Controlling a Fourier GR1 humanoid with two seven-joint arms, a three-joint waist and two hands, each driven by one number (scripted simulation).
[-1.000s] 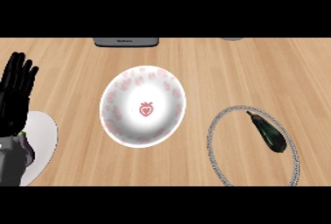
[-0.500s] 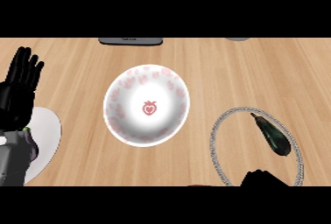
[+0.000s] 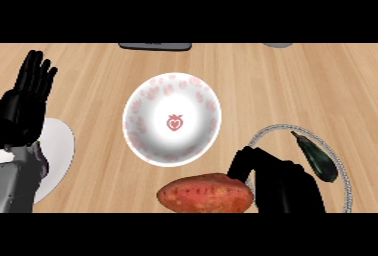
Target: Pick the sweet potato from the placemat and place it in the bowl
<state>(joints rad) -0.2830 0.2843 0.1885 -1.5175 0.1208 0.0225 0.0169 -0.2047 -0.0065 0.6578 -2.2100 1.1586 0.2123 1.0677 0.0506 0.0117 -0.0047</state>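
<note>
The sweet potato (image 3: 206, 193) is held just below the bowl (image 3: 172, 119) by the right hand (image 3: 284, 185), fingers curled against it.

Light wood counter (image 3: 88, 65) carrying a white bowl (image 3: 171, 120) mid-top, a grey-rimmed placemat (image 3: 341, 165) at right, and a white plate (image 3: 57, 150) at left.

Left hand (image 3: 26, 107) rests open, fingers up; right hand (image 3: 284, 182) seemingly curled.

Bare wood around the bowl (image 3: 172, 120), left hand (image 3: 26, 107) standing left — eggplant (image 3: 316, 157) right
</note>
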